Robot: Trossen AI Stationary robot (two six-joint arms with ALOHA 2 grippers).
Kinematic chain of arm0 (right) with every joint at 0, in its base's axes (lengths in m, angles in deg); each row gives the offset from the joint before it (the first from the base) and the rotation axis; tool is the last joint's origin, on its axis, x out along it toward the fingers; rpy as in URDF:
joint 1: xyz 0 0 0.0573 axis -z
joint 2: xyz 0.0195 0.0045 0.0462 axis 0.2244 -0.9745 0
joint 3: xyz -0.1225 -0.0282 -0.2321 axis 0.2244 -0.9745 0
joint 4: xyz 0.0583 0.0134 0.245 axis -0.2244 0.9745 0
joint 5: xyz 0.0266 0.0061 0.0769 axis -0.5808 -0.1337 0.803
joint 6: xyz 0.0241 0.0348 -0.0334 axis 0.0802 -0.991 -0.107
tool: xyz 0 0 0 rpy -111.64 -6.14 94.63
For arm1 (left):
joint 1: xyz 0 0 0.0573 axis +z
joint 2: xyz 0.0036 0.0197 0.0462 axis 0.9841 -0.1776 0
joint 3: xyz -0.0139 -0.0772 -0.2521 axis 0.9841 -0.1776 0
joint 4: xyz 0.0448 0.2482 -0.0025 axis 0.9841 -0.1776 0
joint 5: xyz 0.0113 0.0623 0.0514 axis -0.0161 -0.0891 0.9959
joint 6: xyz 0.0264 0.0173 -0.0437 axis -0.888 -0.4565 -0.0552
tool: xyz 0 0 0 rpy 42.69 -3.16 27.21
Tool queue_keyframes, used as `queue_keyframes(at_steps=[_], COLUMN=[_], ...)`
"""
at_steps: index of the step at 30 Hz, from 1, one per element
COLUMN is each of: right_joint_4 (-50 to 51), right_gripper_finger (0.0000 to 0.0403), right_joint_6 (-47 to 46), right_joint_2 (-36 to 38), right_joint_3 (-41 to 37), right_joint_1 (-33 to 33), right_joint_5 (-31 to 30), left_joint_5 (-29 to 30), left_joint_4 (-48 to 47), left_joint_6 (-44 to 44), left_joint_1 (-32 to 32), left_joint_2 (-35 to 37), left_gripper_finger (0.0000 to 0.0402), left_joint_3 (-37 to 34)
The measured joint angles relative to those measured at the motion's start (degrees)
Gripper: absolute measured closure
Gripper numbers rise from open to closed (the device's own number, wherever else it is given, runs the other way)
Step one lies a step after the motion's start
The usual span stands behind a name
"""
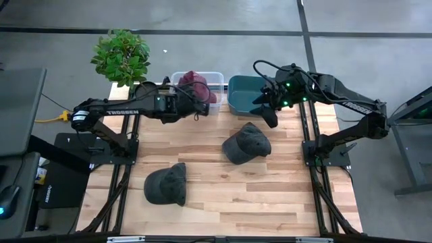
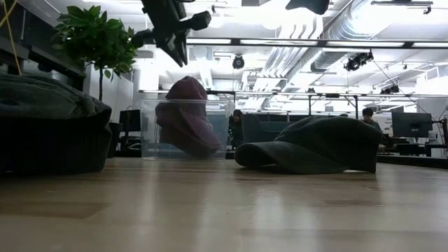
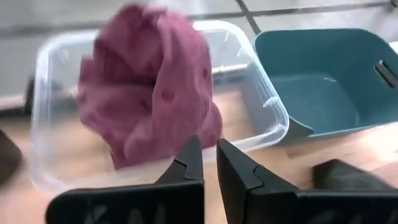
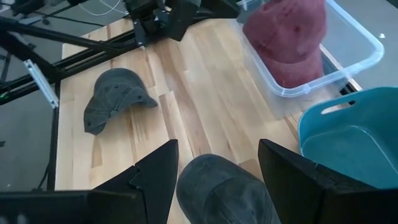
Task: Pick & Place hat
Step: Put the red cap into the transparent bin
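Note:
A maroon hat (image 1: 196,86) sits crumpled in a clear plastic bin (image 1: 217,75) at the table's far edge, rising above its rim (image 3: 155,87). My left gripper (image 3: 208,144) hovers shut just in front of and above that bin (image 2: 178,49), touching nothing. One dark grey hat (image 1: 246,143) lies crown up at mid table. Another grey hat (image 1: 167,183) lies nearer the front left. My right gripper (image 4: 217,149) hangs open above the middle grey hat (image 4: 224,186), clear of it (image 1: 268,116).
An empty teal bin (image 1: 244,94) stands right of the clear bin. A potted plant (image 1: 121,57) stands at the far left corner. Bare wood lies between the two grey hats and along the front edge. A person (image 2: 367,115) shows far off in the room.

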Motion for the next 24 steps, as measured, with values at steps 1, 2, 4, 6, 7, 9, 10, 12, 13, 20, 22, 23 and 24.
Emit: queue_keyframes(at_steps=[1, 2, 4, 6, 7, 9, 10, 12, 13, 20, 22, 23, 24], right_joint_4=[0.00, 0.01, 0.02, 0.01, 0.02, 0.02, 0.02, 0.02, 0.02, 0.02, 0.02, 0.01, 0.02], right_gripper_finger=[0.0187, 0.0187, 0.0187, 0.0187, 0.0187, 0.0187, 0.0187, 0.0187, 0.0187, 0.0187, 0.0187, 0.0187, 0.0187], right_joint_6=[-0.44, -0.86, -1.56, -1.93, -2.02, -2.05, -2.04, -2.04, -2.04, -1.83, -1.66, -1.63, -1.62], right_joint_2=[0.00, 0.00, 0.00, 0.00, 0.00, 0.00, 0.00, 0.00, 0.00, 0.00, 0.00, 0.00, 0.00], right_joint_3=[0.00, 0.00, 0.00, 0.00, 0.00, 0.00, 0.00, 0.00, 0.00, 0.00, 0.00, 0.00, 0.00], right_joint_1=[0.02, 0.02, 0.01, 0.02, 0.00, 0.02, 0.01, 0.02, 0.00, 0.02, 0.02, 0.00, 0.00], right_joint_5=[-0.38, -0.88, -1.56, -1.65, -1.65, -1.65, -1.64, -1.65, -1.65, -1.62, -1.62, -1.62, -1.62], left_joint_5=[-0.72, -1.72, -5.26, -8.39, -9.50, -11.34, -12.30, -13.80, -14.45, -17.88, -18.65, -19.30, -19.76], left_joint_4=[-0.13, 0.03, 0.61, 0.89, 0.74, -0.10, -0.32, -0.29, -0.28, -1.22, -1.31, -0.92, -0.98], left_joint_6=[2.18, 3.81, 6.53, 8.67, 9.70, 11.27, 11.75, 12.79, 12.97, 13.90, 13.49, 13.10, 12.76], left_joint_1=[0.44, 0.81, 1.41, 2.66, 3.06, 3.94, 4.50, 5.43, 6.01, 10.42, 11.48, 11.94, 12.44], left_joint_2=[0.00, -0.01, 0.00, -0.02, -0.02, -0.02, -0.02, -0.02, -0.02, -2.33, -3.17, -3.65, -4.14], left_gripper_finger=[0.0388, 0.0388, 0.0396, 0.0399, 0.0398, 0.0400, 0.0400, 0.0401, 0.0401, 0.0401, 0.0401, 0.0401, 0.0401], left_joint_3=[0.00, 0.00, 0.00, 0.00, 0.00, 0.00, 0.00, 0.00, 0.00, -0.08, -0.08, -0.02, 0.00])
